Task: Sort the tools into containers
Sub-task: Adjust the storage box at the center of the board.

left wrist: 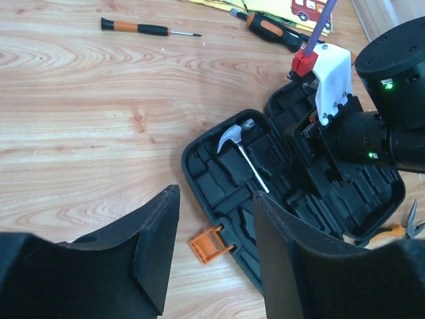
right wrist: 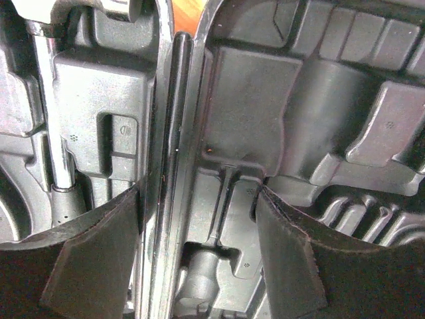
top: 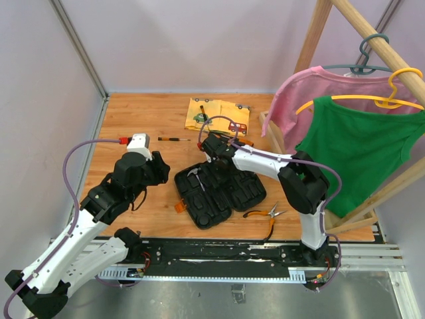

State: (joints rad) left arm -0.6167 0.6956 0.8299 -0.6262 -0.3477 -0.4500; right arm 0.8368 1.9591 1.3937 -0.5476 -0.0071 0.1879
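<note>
Reaching into open tool case (top: 204, 207) beside slotted hammer (left wrist: 242, 149), right fingers (right wrist: 93, 266) closed on the case's middle edge, left fingers (left wrist: 153, 246) spread and empty. Next, probably: folding tool case shut.

the counter (top: 133, 119) is honey-brown wood with wavy grain. the tool case (left wrist: 212, 193) is black all over, its latch (left wrist: 210, 243) orange. the hammer (left wrist: 234, 138) has a silvery steel head (shaft the same). the screwdriver (left wrist: 133, 27) handle is banded black and orange, and the pliers (top: 260, 214) have orange grips. the cloth (top: 216, 113) is yellow, printed with cars.
</note>
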